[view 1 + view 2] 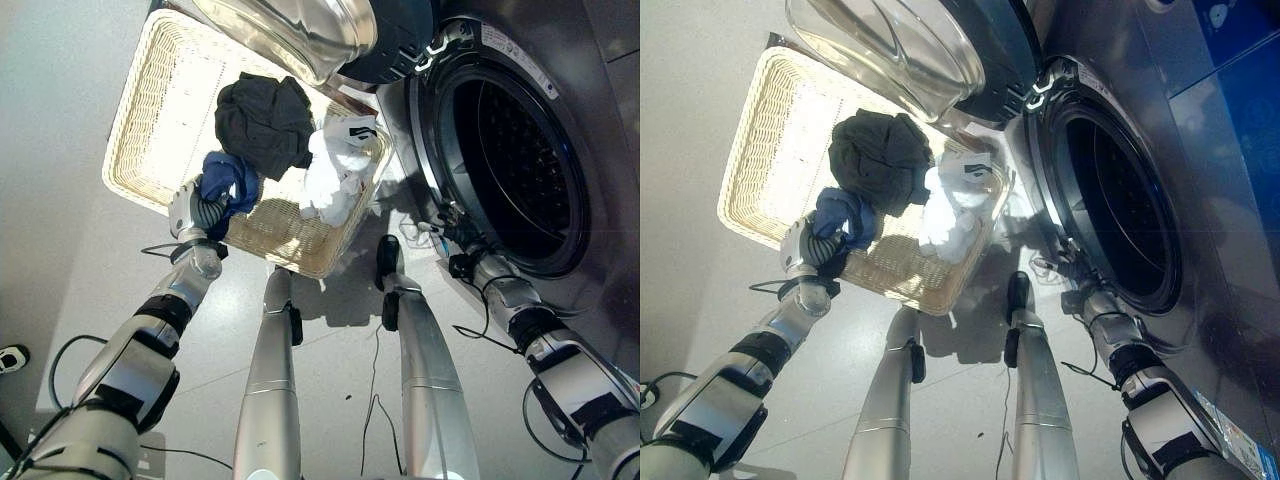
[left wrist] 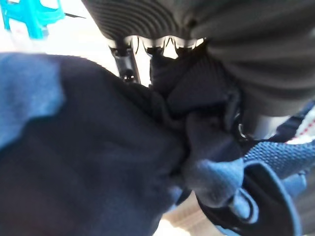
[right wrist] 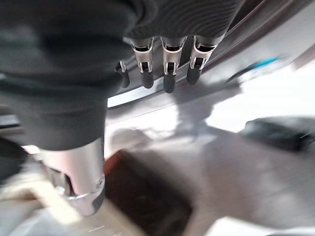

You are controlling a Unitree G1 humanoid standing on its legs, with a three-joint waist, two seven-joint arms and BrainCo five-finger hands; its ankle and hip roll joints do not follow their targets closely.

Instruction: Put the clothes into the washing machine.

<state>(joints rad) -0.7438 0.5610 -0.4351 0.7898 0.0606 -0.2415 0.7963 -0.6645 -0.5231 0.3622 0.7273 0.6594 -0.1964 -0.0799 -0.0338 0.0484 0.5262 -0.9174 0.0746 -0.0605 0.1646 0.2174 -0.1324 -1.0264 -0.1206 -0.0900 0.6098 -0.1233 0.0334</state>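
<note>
A wicker basket [image 1: 150,110] lies on the floor to the left of the washing machine. It holds a black garment [image 1: 262,122], a white garment [image 1: 335,170] and a blue garment [image 1: 232,178] at its near edge. My left hand [image 1: 195,212] is at that near rim, shut on the blue garment [image 2: 98,162], which bunches up against the palm. The machine's drum [image 1: 510,170] stands open and dark, and its glass door [image 1: 300,30] swings out over the basket's far end. My right hand [image 1: 446,230] hangs by the drum's lower rim, with straight fingers [image 3: 167,73] holding nothing.
Grey floor runs between the basket and the machine. The open door overhangs the basket's far right corner. A blue panel [image 1: 1230,60] stands to the right of the machine. A turquoise object [image 2: 29,17] shows beyond the left hand.
</note>
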